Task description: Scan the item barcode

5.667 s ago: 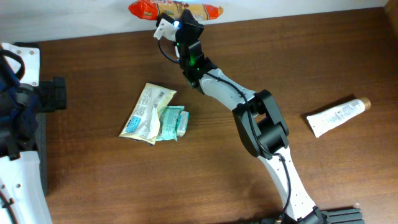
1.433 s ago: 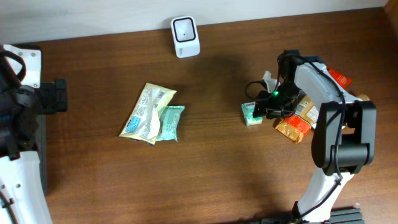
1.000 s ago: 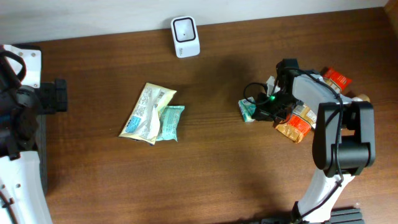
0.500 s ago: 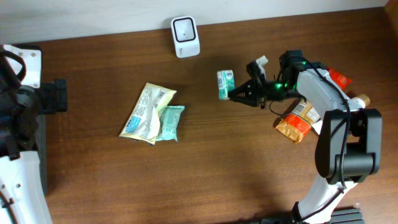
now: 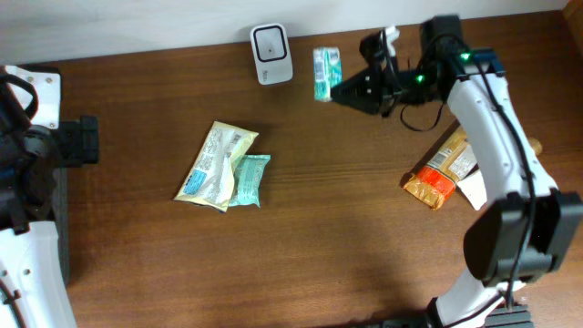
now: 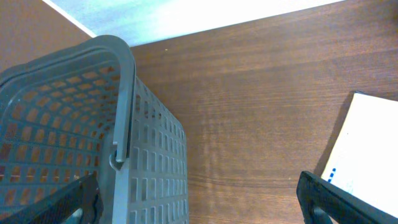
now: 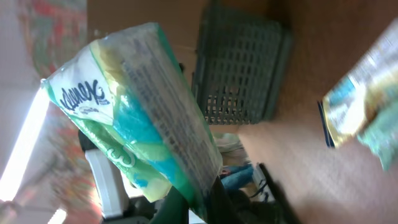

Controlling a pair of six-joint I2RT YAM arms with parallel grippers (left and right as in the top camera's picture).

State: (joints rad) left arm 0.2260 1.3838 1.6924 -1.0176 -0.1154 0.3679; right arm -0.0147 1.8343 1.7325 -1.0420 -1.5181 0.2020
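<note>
Green tissue pack (image 5: pixel 327 72) is clamped in the closed right gripper (image 5: pixel 339 89), just beside the scanner (image 5: pixel 271 55); its barcode side should be turned squarely toward the scanner and steadied.

Left end effector (image 6: pixel 196 190) wide, right (image 5: pixel 339 89) clamped

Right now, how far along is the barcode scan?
Done: the tissue pack is lifted off the table. In hand: the right gripper, shut on it, holds it up just right of the scanner at the table's back edge. Left: turning its barcode to the scanner's face; no sign of a read is visible. The beige pouch and teal pack lie mid-table, apparently waiting.
</note>
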